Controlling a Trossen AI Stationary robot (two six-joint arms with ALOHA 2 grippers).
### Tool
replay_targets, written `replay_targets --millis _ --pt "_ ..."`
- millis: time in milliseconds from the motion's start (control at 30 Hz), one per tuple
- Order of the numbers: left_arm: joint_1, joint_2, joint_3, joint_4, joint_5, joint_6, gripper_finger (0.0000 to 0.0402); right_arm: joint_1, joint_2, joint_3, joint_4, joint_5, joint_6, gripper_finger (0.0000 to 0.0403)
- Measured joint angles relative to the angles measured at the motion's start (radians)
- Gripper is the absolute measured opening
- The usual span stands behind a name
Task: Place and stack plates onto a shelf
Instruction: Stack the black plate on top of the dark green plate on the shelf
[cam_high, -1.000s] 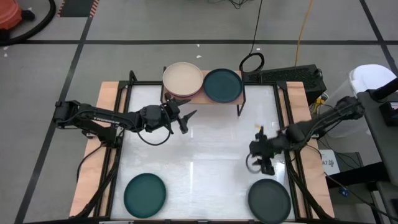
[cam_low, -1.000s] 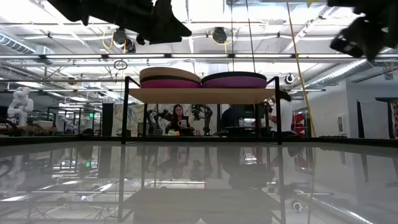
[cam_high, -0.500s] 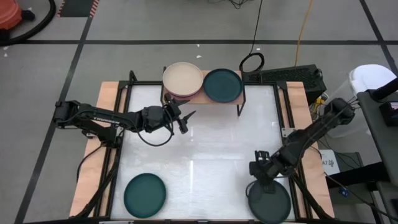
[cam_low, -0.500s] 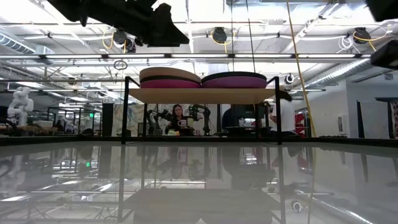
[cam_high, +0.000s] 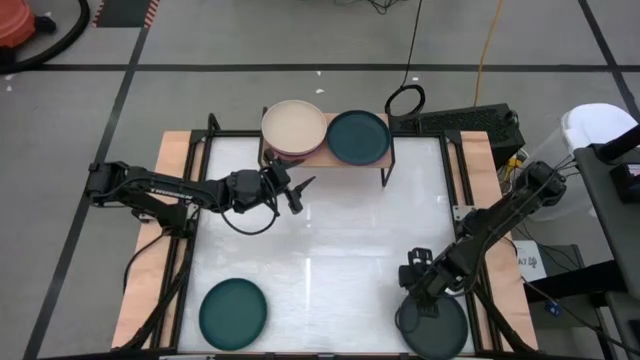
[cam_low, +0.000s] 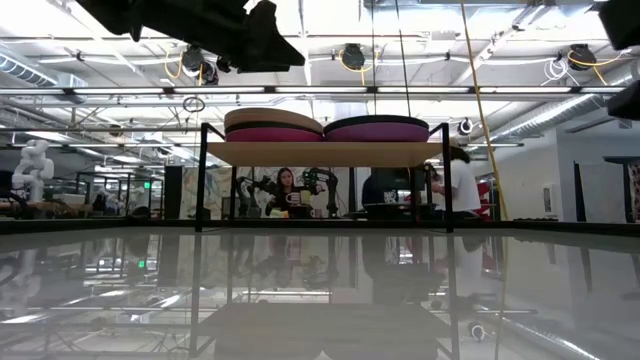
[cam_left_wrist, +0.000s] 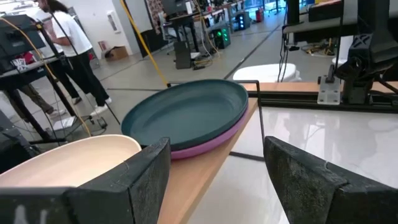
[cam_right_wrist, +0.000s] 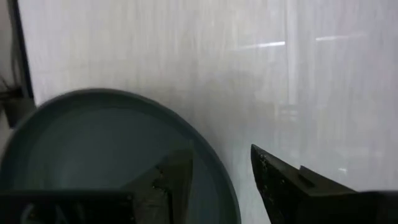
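Note:
The light-wood shelf (cam_high: 385, 160) stands at the table's far edge. It carries a beige plate (cam_high: 294, 126) on a hot pink one (cam_low: 270, 134), and a dark teal plate (cam_high: 358, 136) on a purple one (cam_left_wrist: 214, 134). My left gripper (cam_high: 298, 192) hovers open in front of the shelf, level with its top (cam_left_wrist: 214, 186). A charcoal plate (cam_high: 435, 325) lies flat near the table's near right corner. My right gripper (cam_high: 421, 296) is open and low over that plate's far rim (cam_right_wrist: 217, 155). Another dark teal plate (cam_high: 232, 312) lies near left. My right gripper comes from above at the charcoal plate's far rim (cam_right_wrist: 214, 168). One finger (cam_right_wrist: 174, 177) is over the plate's inside and the other (cam_right_wrist: 286, 180) is outside it. I cannot tell whether either finger touches the plate, which lies flat on the table.
The white table top (cam_high: 330, 230) is bare between the shelf and the two near plates. Black frame rails (cam_high: 190, 250) run along both sides. In the low view people stand in the room behind the shelf (cam_low: 450, 185).
My right gripper has moved toward the table's near edge and down, from mid-right of the table to the far rim of the charcoal plate. The plates have not moved.

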Motion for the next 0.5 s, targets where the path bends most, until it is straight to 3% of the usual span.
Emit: replay_targets --millis 500 --pt "0.000 0.000 0.000 -0.001 0.000 -0.002 0.0262 0.028 0.128 -0.001 0.000 -0.031 -0.046 0.0144"
